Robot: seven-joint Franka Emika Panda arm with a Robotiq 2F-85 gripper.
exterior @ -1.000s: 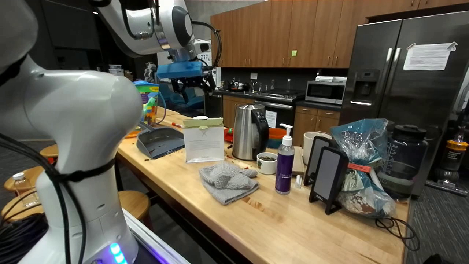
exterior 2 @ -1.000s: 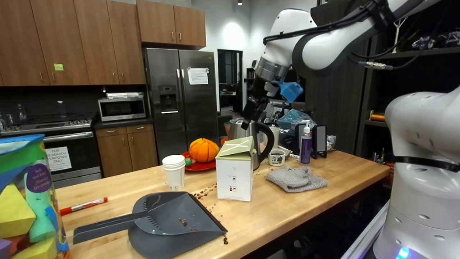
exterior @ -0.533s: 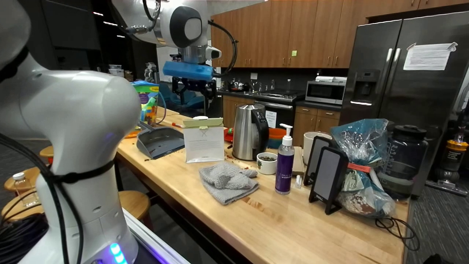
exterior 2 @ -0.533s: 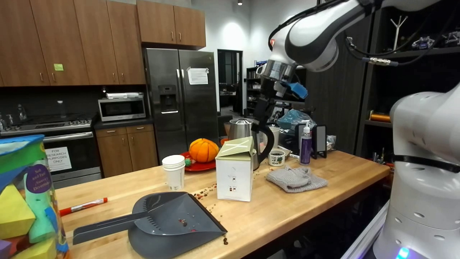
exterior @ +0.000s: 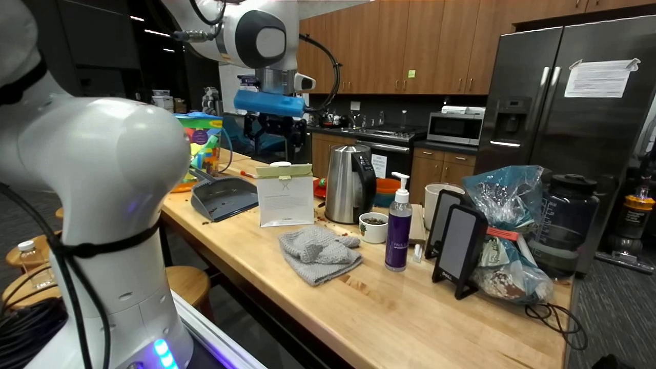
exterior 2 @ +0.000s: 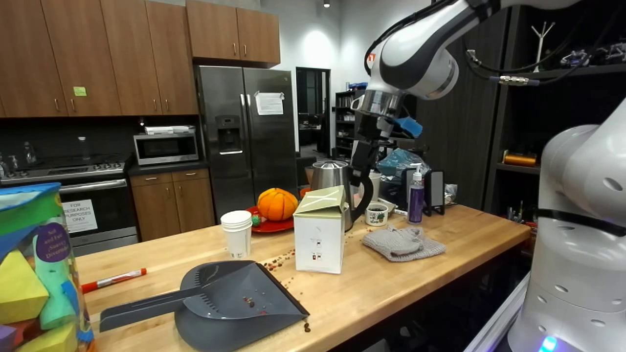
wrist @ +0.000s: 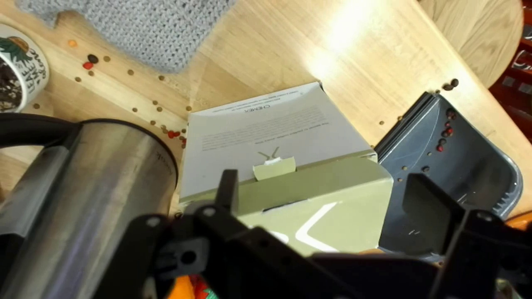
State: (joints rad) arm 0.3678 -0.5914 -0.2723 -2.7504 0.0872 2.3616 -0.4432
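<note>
My gripper (wrist: 326, 197) is open, its two dark fingers (wrist: 227, 191) spread wide with nothing between them. In the wrist view it hangs over a white box (wrist: 270, 128) with a pale green top. That box stands upright on the wooden table in both exterior views, its lid (exterior 2: 320, 199) folded down. Beside it is a steel kettle (exterior: 341, 184) with a black handle (exterior 2: 363, 195), partly behind the gripper in an exterior view. A grey dustpan (wrist: 469, 153) lies on the box's other side, holding a few peppercorns. Whether the fingers touch anything is not visible; they appear above the box.
A grey knitted cloth (exterior: 320, 253), a small white pot (exterior: 373, 228), a purple pump bottle (exterior: 398, 230) and black speakers (exterior: 461, 251) stand along the table. Stacked paper cups (exterior 2: 236, 233), an orange pumpkin (exterior 2: 277, 204) and a red marker (exterior 2: 115, 280) lie toward the far side. Peppercorns are scattered about.
Over the last second, the gripper has shifted slightly down in both exterior views and turned, with its fingers now pointing more steeply downward. The things on the table have stayed put.
</note>
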